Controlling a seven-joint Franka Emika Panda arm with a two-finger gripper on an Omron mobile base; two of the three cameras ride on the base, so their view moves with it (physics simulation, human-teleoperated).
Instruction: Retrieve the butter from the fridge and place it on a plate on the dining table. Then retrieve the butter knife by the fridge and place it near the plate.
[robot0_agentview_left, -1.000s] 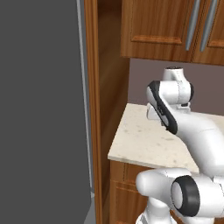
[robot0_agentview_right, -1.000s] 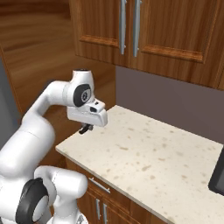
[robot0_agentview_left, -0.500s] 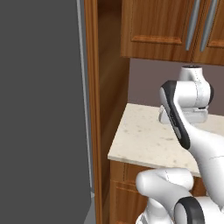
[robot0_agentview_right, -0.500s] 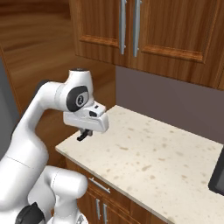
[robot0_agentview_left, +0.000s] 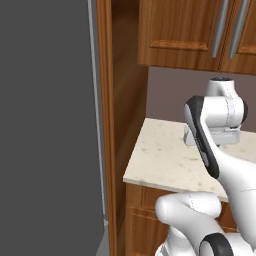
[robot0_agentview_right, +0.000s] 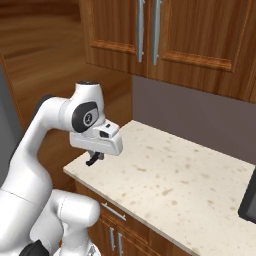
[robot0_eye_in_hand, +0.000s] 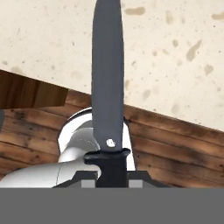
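My gripper (robot0_eye_in_hand: 111, 173) is shut on the black handle of the butter knife (robot0_eye_in_hand: 107, 78), whose slim dark grey blade points straight away from the hand. In the right base view the gripper (robot0_agentview_right: 92, 159) hangs under the white hand, just above the near left corner of a speckled wall counter (robot0_agentview_right: 175, 175). The fridge (robot0_agentview_left: 45, 125) is the flat grey face at the left, with its door shut. The butter, the plate and the dining table are out of view.
A brown wooden panel (robot0_agentview_left: 107, 125) stands between the fridge and the counter (robot0_agentview_left: 165, 160). Wooden upper cabinets (robot0_agentview_right: 150, 40) with bar handles hang above the counter. A dark object (robot0_agentview_right: 247, 200) sits at the counter's right edge. Drawers (robot0_agentview_right: 115, 215) lie below the stone top.
The hand, still holding the knife, has swung away from the fridge side and turned over the counter's front edge. The base and the scene have not shifted.
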